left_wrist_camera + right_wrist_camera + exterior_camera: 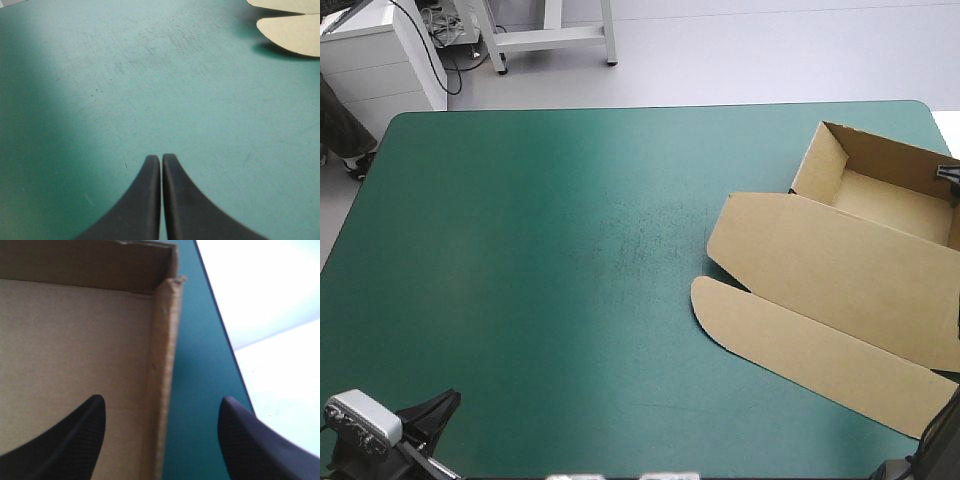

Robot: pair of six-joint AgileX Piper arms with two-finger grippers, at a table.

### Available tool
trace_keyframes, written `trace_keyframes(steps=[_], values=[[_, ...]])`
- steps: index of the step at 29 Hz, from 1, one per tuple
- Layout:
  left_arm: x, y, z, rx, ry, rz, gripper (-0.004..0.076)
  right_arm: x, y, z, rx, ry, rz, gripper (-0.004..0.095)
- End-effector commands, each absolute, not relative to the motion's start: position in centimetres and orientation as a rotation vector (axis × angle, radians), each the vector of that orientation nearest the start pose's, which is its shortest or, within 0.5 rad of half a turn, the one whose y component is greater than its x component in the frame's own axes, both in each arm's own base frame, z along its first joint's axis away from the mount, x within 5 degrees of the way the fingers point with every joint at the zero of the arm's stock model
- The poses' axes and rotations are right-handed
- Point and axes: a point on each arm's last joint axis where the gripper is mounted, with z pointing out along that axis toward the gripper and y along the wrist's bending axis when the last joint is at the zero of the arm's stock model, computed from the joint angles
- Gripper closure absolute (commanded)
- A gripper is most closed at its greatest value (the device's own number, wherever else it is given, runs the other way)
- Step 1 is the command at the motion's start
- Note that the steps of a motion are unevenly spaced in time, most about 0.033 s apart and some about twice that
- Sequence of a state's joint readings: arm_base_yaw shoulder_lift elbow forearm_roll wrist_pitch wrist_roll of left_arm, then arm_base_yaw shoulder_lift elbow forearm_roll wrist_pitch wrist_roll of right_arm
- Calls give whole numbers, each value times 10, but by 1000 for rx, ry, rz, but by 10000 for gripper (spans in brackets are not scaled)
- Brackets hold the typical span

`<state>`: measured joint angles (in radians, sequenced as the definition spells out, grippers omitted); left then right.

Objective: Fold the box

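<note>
Teal-green cover point(520, 250) lies bare over the whole left and middle of the table, from the near edge to the far edge, so that side has open room. The box point(840, 270) takes up the right side: an open tray with raised walls toward the far right corner, its lid flat on the cover and reaching toward the near left, with a rounded flap along its near side. My left gripper point(161, 157) sits low at the near left corner with its black fingers pressed together and nothing between them. From there, only the rounded flap ends of the box point(295, 32) show, close together and far off to the right. My right gripper point(162, 402) has its fingers spread wide and straddles the tray wall that runs closest to the table's right edge. One finger is over the brown floor of the box point(75, 340) and the other is outside, over the narrow strip of cover point(200, 365) and the table's edge. Neither finger touches the wall, and room on that side is tight.
</note>
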<state>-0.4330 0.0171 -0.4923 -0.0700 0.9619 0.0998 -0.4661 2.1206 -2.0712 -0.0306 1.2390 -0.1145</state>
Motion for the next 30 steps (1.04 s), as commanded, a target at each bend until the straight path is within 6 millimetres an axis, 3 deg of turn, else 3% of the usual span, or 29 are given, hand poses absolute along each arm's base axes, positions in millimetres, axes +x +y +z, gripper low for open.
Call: trace_keyframes(steps=[1,7,10,13,18,22,26,30], values=[[2,-7,295,496,1845,-325,731,386,-203,359,477,2603,-284,252],[2,-7,295,496,1845,-325,731,352,-174,426,442,2434,-242,252],[2,-7,295,496,1845,-325,731,318,-137,478,346,2294,-164,252],[2,-7,295,496,1845,-325,731,287,-100,515,209,2194,-150,295],[2,-7,295,496,1845,-325,731,232,-35,555,-5,2056,-81,476],[2,-7,295,496,1845,-325,731,179,8,566,-232,1972,-5,664],[2,-7,295,496,1845,-325,731,133,29,554,-392,1945,84,897],[2,-7,295,496,1845,-325,731,93,27,527,-428,1940,114,915]])
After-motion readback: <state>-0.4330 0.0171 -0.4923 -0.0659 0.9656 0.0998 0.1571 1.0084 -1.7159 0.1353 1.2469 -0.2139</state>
